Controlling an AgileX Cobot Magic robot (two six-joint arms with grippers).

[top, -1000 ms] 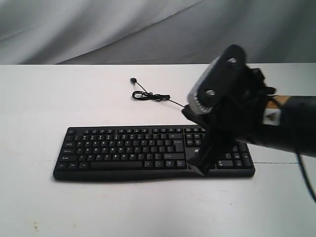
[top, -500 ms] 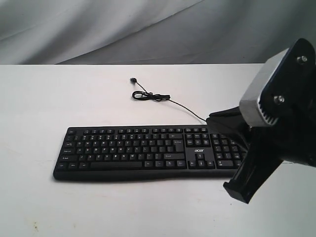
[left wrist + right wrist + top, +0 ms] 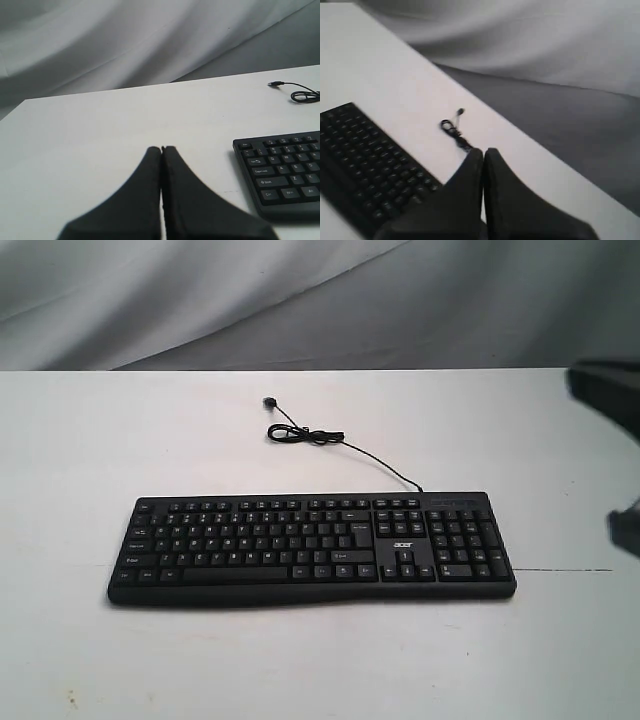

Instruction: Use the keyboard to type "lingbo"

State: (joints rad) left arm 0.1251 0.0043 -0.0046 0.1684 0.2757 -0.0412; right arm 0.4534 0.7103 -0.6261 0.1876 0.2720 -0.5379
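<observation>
The black keyboard (image 3: 312, 547) lies flat on the white table (image 3: 100, 450), with its thin cable (image 3: 330, 438) coiled behind it and ending in a plug (image 3: 270, 402). My right gripper (image 3: 483, 151) is shut and empty, held above the table off the keyboard's (image 3: 365, 170) number-pad end; only dark bits of that arm (image 3: 610, 390) show at the exterior view's right edge. My left gripper (image 3: 161, 148) is shut with nothing held, over bare table beside the keyboard's (image 3: 282, 170) left end. It does not show in the exterior view.
A grey cloth backdrop (image 3: 300, 300) hangs behind the table's far edge. The table's front edge lies below the exterior view. The cable's coil and plug (image 3: 451, 125) rest on the table behind the keyboard.
My right arm has pulled away from the keyboard's number-pad end, moving right and almost out of the exterior view. The keyboard and cable have not moved.
</observation>
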